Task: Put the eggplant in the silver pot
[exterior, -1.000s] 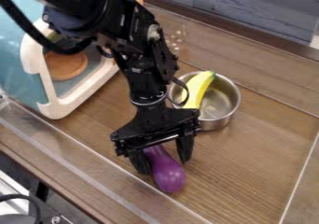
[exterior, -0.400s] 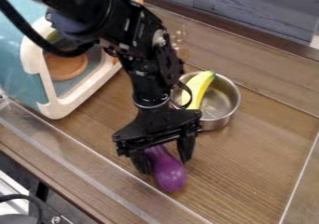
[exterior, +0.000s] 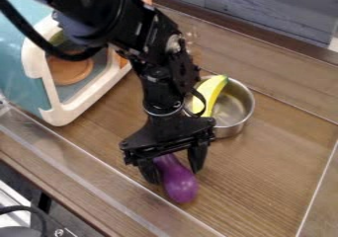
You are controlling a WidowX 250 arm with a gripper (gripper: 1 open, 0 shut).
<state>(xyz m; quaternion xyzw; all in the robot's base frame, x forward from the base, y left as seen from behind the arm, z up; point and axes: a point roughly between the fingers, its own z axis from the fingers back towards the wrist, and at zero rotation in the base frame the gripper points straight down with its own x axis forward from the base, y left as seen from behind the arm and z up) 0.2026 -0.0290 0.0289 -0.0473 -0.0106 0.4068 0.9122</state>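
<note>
The purple eggplant [exterior: 177,183] lies on the wooden table near the front edge. My black gripper [exterior: 168,164] points straight down over its upper end, open, with one finger on each side of the eggplant. Whether the fingers touch it I cannot tell. The silver pot [exterior: 232,112] stands behind and to the right of the gripper, a short way off, with a yellow banana inside.
The yellow banana [exterior: 208,91] leans against the pot's left rim. A teal-and-white toy microwave [exterior: 50,75] stands at the left. The table's front edge [exterior: 79,197] runs just below the eggplant, and a grey-blue wall panel [exterior: 251,12] lies behind.
</note>
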